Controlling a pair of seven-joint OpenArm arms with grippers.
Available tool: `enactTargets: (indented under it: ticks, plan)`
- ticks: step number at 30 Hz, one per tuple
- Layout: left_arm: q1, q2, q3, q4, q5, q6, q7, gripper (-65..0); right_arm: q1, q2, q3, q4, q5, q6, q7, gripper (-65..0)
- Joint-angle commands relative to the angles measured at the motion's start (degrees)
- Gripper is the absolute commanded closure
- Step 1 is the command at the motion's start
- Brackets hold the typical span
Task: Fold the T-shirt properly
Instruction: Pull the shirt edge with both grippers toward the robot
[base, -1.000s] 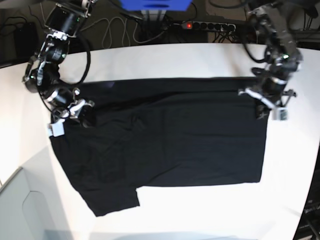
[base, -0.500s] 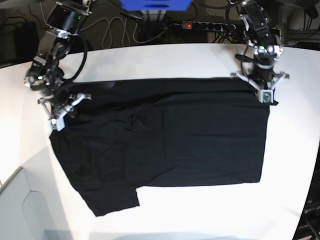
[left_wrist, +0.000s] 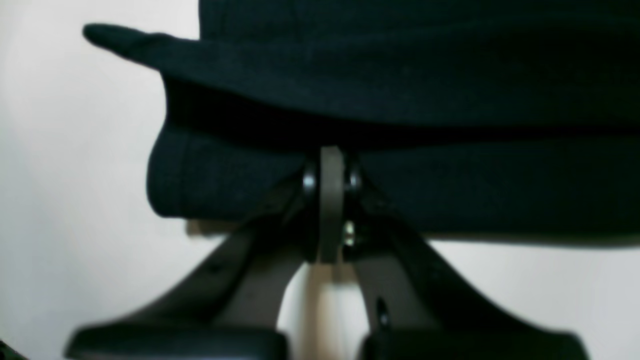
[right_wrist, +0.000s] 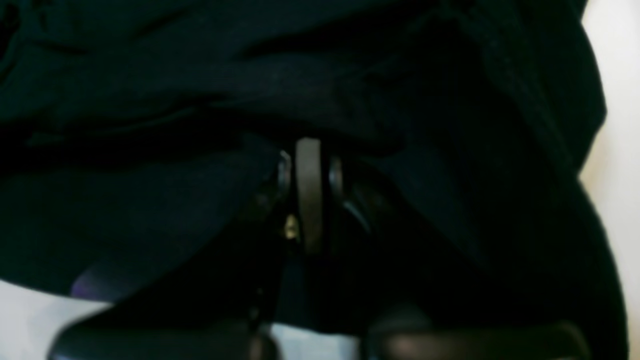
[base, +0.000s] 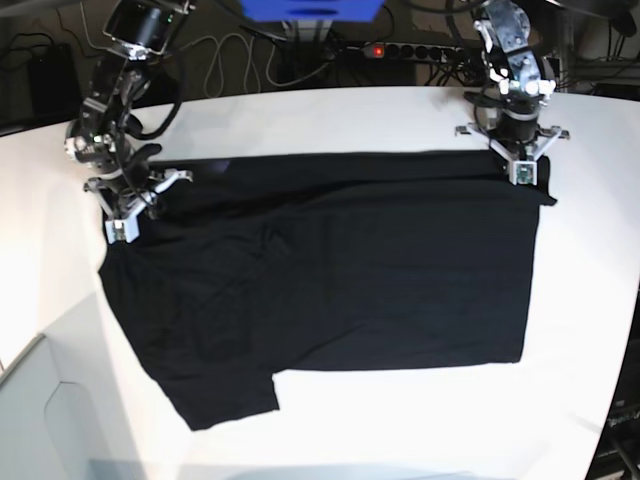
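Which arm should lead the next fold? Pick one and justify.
Neither alone. Left gripper and right gripper are both shut on the T-shirt at its far corners, so they should probably fold together.

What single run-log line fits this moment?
left hand: shut on T-shirt | right hand: shut on T-shirt | shirt: flat on table

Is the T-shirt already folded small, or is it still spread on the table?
Mostly spread: the T-shirt lies wide and flat across the table, one sleeve sticking out.
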Motion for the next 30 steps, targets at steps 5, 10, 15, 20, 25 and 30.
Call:
enactTargets:
  ticks: [5, 10, 15, 20, 25, 30]
  plan:
    - [5.0, 0.0, -0.2, -0.1, 0.7, -0.4, 3.1, 0.0, -2.8, 1.6, 0.5, 0.6, -1.5, 0.5, -1.8, 0.0]
    - [11.0, 0.1, -0.2, 4.6, -6.3, -0.4, 3.1, 0.0, -5.8, 2.4, 0.5, 0.6, -1.5, 0.5, -1.8, 0.0]
    - [15.1, 0.1, -0.1, 7.6, -10.2, -0.4, 3.1, 0.0, -7.7, 2.4, 0.6, 1.0, -1.5, 0.5, -1.7, 0.0]
    - [15.4, 0.1, -0.1, 7.1, -10.8, -0.4, 3.1, 0.0, -10.2, 2.2, 0.6, 4.7, -1.5, 0.5, -1.8, 0.0]
    - [15.0, 0.0, -0.3, 7.4, -10.6, -0.4, 3.1, 0.0, -12.1, 2.1, 0.6, 7.0, -1.5, 0.4, -1.9, 0.0]
    - [15.0, 0.1, -0.4, 8.8, -10.9, -0.4, 3.1, 0.0, -11.8, 2.1, 0.7, 7.0, -1.5, 0.3, -1.9, 0.0]
